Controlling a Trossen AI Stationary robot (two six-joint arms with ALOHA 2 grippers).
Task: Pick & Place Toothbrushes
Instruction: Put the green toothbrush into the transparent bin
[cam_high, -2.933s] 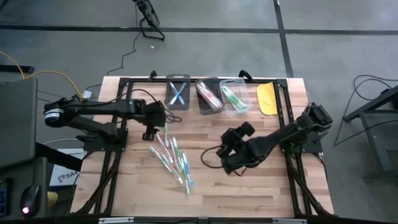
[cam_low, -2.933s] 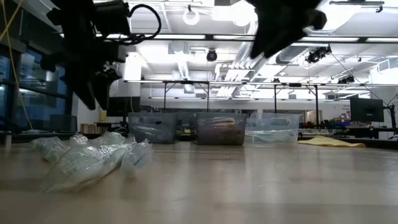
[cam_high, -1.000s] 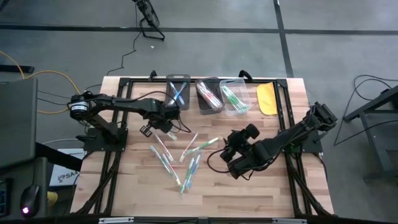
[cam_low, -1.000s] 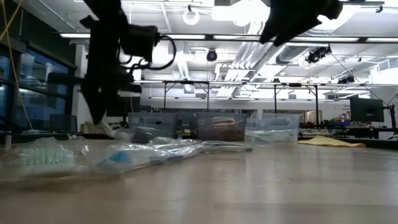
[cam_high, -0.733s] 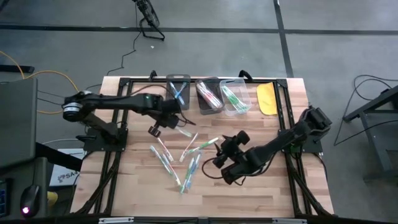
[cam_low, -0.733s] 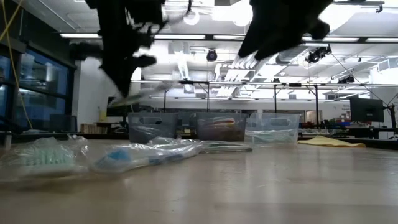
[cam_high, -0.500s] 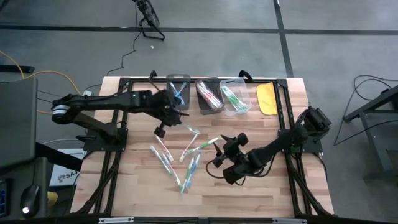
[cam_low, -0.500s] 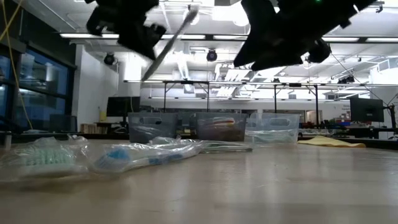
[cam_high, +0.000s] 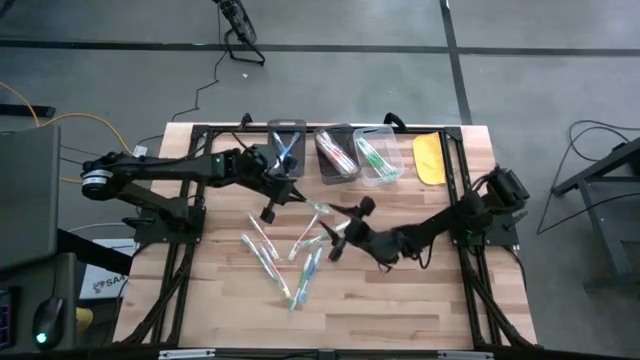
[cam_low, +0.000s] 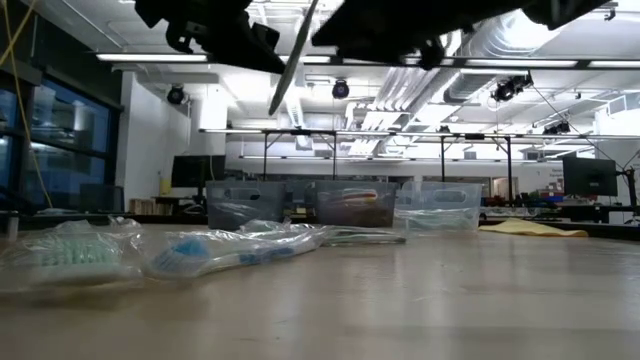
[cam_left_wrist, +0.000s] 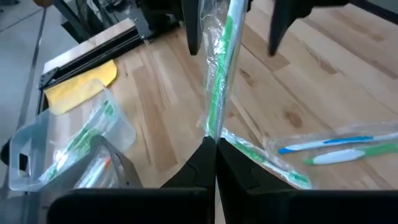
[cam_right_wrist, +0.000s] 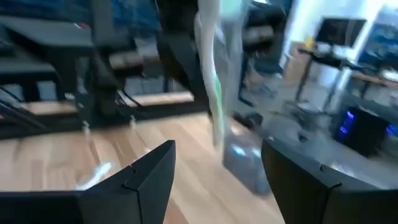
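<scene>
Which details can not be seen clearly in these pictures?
- Right gripper: in the low view the picture's top edge cuts it off.
- Held green toothbrush: its brush end runs past the left wrist view's top edge; the left gripper covers the other end.
- Bins: counting brushes inside is impossible in the high view, too small.
- Right wrist view: motion blur hides the wrapped brush's colour.

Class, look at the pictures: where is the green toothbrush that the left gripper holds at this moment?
The green toothbrush is clamped in the shut left gripper, lifted above the table in front of the bins. The open right gripper faces it, with the loose toothbrushes below.
</scene>
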